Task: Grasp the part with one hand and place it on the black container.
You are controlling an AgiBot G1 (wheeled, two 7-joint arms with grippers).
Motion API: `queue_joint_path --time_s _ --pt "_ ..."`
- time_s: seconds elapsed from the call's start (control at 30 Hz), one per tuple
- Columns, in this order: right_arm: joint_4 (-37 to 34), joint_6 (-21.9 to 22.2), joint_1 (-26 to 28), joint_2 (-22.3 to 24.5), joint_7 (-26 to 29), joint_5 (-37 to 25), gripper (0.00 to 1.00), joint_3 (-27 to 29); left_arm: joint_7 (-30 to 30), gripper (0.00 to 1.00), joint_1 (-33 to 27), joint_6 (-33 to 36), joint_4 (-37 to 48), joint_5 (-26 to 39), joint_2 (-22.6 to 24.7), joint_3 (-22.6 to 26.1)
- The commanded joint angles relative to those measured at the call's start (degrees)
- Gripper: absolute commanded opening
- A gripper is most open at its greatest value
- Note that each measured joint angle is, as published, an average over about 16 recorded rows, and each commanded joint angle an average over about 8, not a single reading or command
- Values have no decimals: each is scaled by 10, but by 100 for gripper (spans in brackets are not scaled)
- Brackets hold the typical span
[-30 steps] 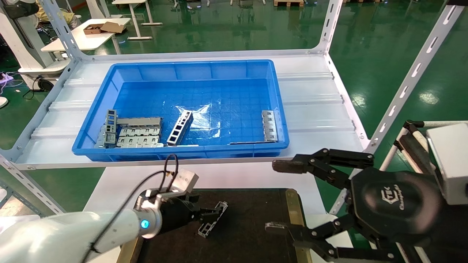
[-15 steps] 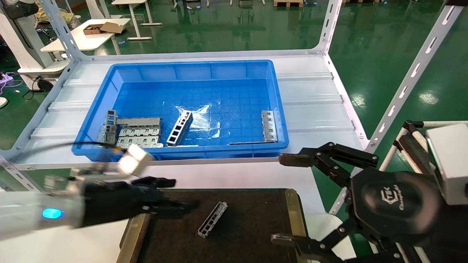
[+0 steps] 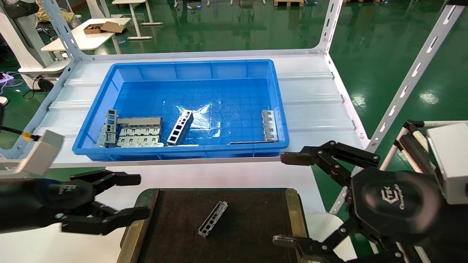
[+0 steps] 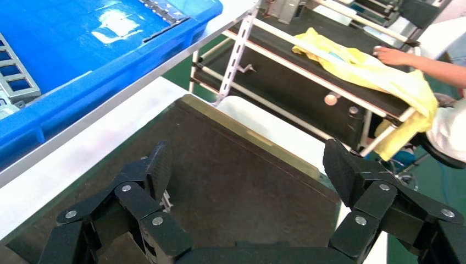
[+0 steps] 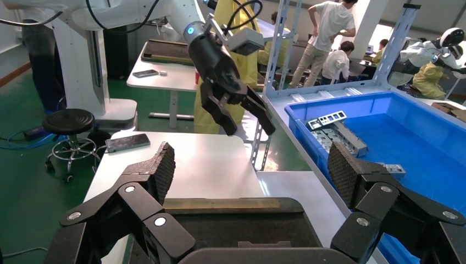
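Note:
The part (image 3: 212, 219), a slim grey metal channel, lies loose on the black container (image 3: 252, 219), near its middle. My left gripper (image 3: 143, 195) is open and empty. It hovers at the container's left edge, well apart from the part. In the left wrist view this gripper (image 4: 248, 165) spreads wide over the container (image 4: 242, 181), and a sliver of the part (image 4: 166, 199) shows beside one finger. My right gripper (image 3: 279, 199) is open and empty at the container's right edge. In its wrist view (image 5: 247, 165) it looks across the container (image 5: 231, 225) at the left gripper (image 5: 239, 110).
A deep blue bin (image 3: 182, 69) stands on the white shelf behind the container. It holds flat grey plates (image 3: 139, 137) and a ladder-like strip (image 3: 180, 128). Slotted metal posts (image 3: 402, 91) rise at the right. A white table (image 3: 204, 175) lies under the container.
My left gripper has let go of the part and drawn back to the left, off the container. The part stays where it was laid. The right gripper has barely moved.

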Motion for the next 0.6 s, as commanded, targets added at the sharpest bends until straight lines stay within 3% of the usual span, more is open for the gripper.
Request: queue_joint_path --time_s 0.03,0.6 --pt "0 0 0 0 0 0 100 0 22 100 -10 36 29 -6 -2 -2" --pt "0 0 0 0 0 0 100 -1 66 100 -66 62 73 -34 -18 43"
